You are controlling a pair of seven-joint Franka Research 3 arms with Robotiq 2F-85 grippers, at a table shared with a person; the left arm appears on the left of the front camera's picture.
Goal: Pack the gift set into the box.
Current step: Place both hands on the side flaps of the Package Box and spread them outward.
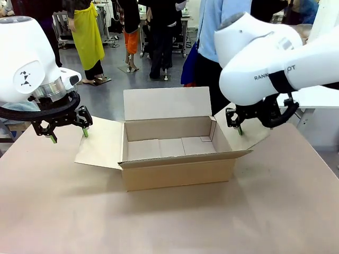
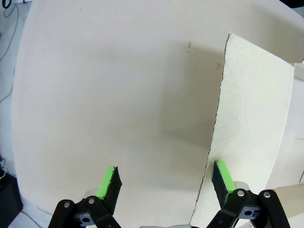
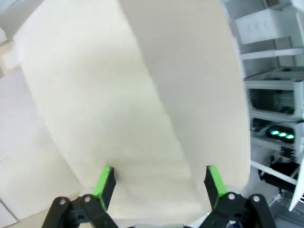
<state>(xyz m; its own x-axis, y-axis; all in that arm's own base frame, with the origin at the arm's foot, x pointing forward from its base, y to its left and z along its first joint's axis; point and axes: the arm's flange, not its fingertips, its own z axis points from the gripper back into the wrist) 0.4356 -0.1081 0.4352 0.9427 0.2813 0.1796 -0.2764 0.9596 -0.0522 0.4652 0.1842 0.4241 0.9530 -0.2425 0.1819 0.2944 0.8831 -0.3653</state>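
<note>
The left gripper (image 1: 69, 135) hangs over the brown table (image 1: 159, 222), low and close to it. Its two green fingers are spread wide apart and hold nothing. In the left wrist view, one finger is over the edge of the box's left flap (image 1: 100, 143) and the other is over bare table.

One box (image 1: 177, 174) sits in the middle of the table with its top open. It has four flaps. The left flap lies out flat, the back flap (image 1: 167, 103) stands up, the front flap (image 1: 185, 157) tips forward, and the right flap (image 1: 249, 138) leans out.

The right gripper (image 3: 159, 185) hangs over the right flap. Its fingers are spread wide too, with nothing between them.

Behind the table, several people (image 1: 87, 32) stand on the grey floor.
</note>
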